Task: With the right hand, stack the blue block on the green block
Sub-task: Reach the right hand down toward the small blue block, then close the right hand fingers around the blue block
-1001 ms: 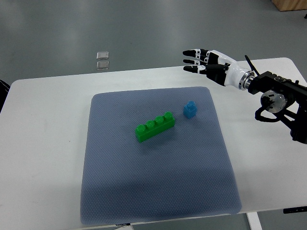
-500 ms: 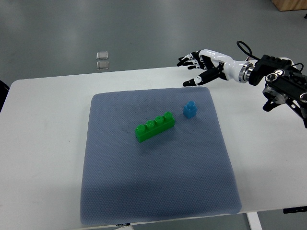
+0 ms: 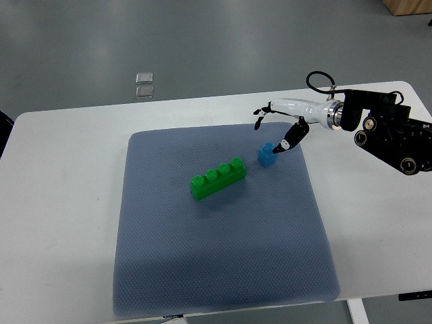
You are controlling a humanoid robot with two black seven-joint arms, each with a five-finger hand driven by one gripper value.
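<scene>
Blue block (image 3: 267, 154) — green block (image 3: 217, 178) beside.

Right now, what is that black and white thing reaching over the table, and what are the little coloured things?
That is a robot's right hand, on an arm coming in from the right. The one camera looks down from the robot's own side. On the white table lies a grey-blue mat. On it sit a long green block and a small blue block. The hand is open, its thumb tip right beside the blue block, but it holds nothing yet. It is meant to put blue on top of green. The left hand is out of view.
</scene>
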